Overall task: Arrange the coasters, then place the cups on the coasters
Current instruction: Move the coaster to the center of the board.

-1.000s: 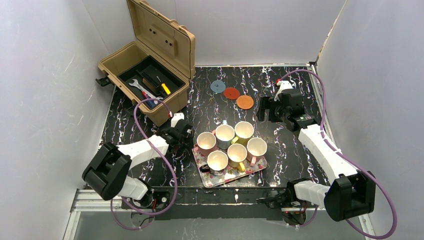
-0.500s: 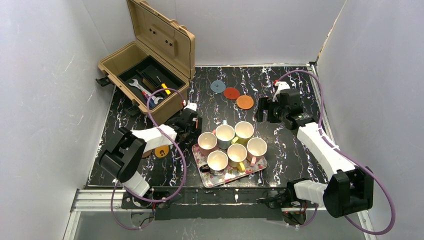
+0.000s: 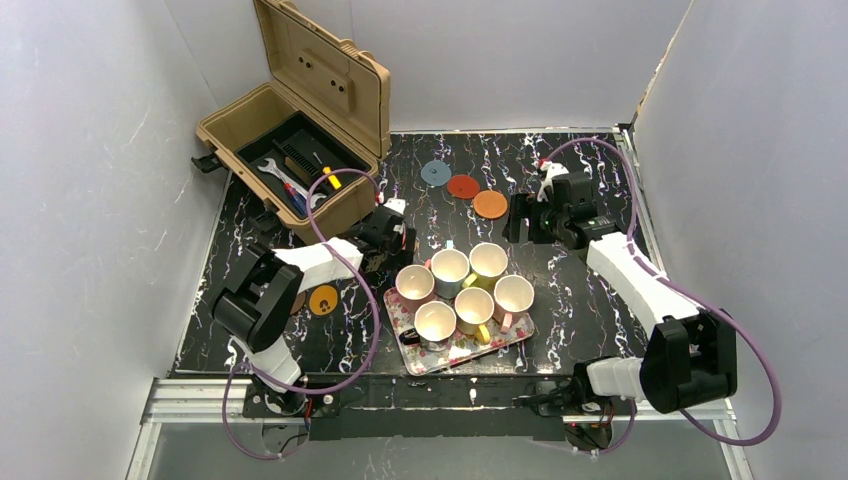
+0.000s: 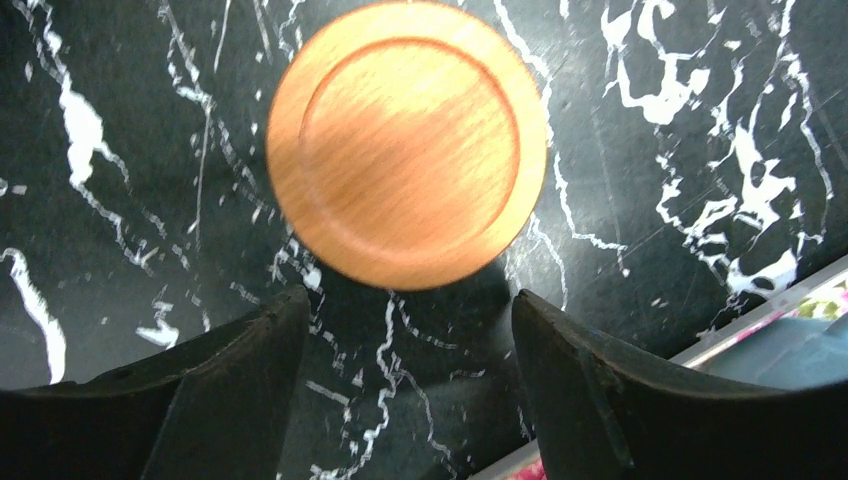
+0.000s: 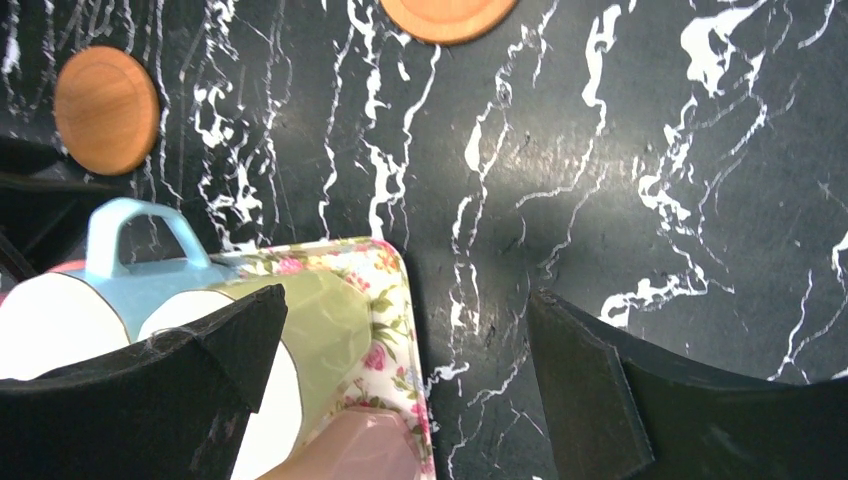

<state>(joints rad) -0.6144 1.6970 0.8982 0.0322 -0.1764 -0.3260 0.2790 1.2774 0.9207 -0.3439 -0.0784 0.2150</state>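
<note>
Six cups (image 3: 474,305) stand together on a floral tray (image 3: 500,345). Three coasters lie in a row at the back: blue-grey (image 3: 435,173), red (image 3: 462,186), orange (image 3: 489,204). A yellow-orange coaster (image 3: 323,299) lies left of the tray. My left gripper (image 3: 398,238) hovers off the tray's far-left corner, open and empty (image 4: 408,298), with an orange coaster (image 4: 405,140) flat on the table just ahead of its fingertips. My right gripper (image 3: 518,222) is open (image 5: 408,297) beside the tray's far-right corner, near the yellow-green cup (image 5: 320,320).
An open tan toolbox (image 3: 290,150) with tools stands at the back left, close behind my left arm. White walls enclose the black marbled table (image 3: 580,290). The tray's edge (image 4: 790,320) shows at the lower right of the left wrist view.
My left arm has swung away from the tray's left side toward its far-left corner, uncovering the yellow-orange coaster. My right gripper has shifted slightly left and farther back.
</note>
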